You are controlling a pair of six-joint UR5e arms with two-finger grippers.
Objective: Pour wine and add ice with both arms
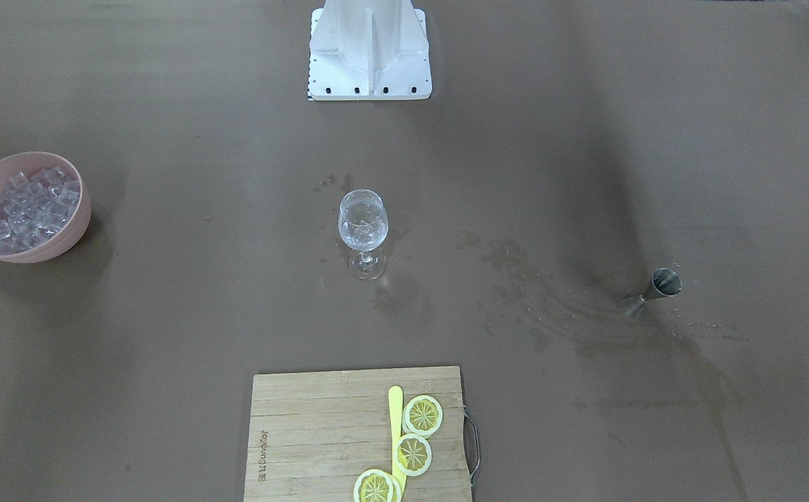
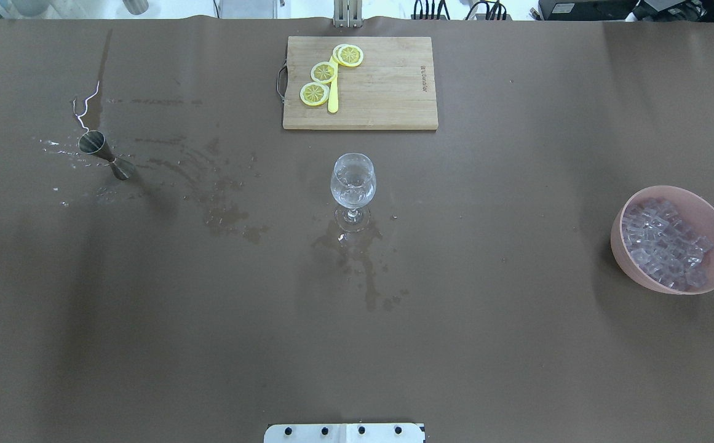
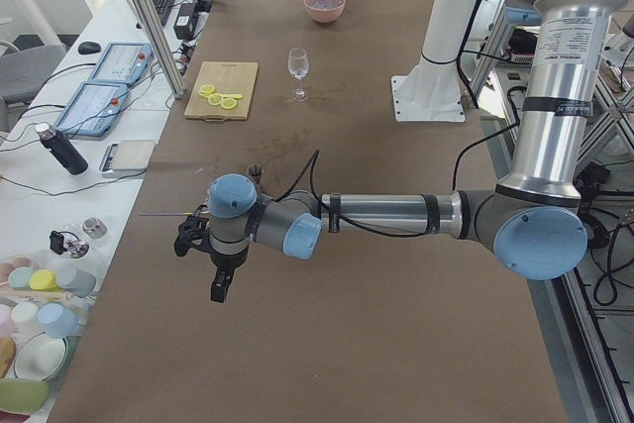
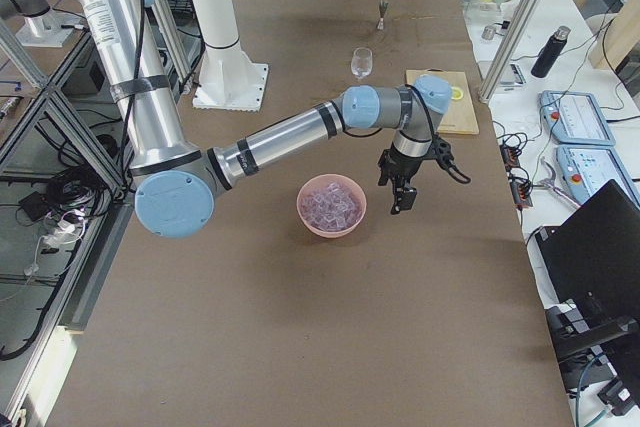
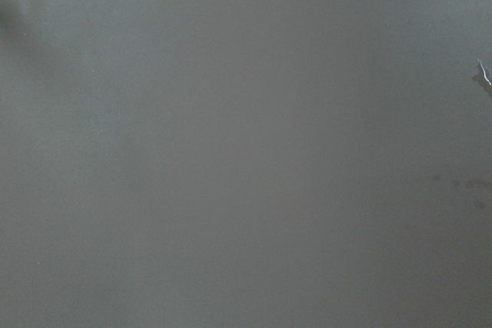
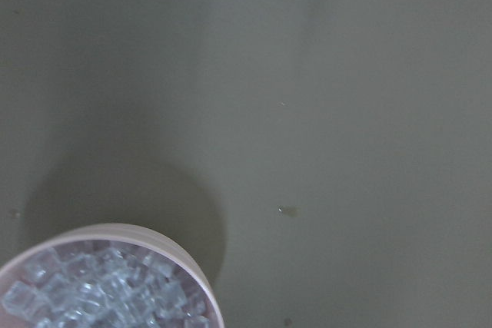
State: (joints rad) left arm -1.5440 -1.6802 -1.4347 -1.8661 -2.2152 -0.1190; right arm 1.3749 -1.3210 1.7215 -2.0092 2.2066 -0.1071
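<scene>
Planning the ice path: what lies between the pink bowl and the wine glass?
Nothing stands there. In the overhead view, the table between the pink bowl of ice and the wine glass is bare, save tiny specks.

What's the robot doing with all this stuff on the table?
The right hand hangs beside the pink bowl of ice, and the left hand hovers over bare table at the other end. Neither touches anything on the table. A wine glass stands in the middle, a small metal measuring cup stands among wet splashes, and lemon slices lie on a wooden board.
</scene>
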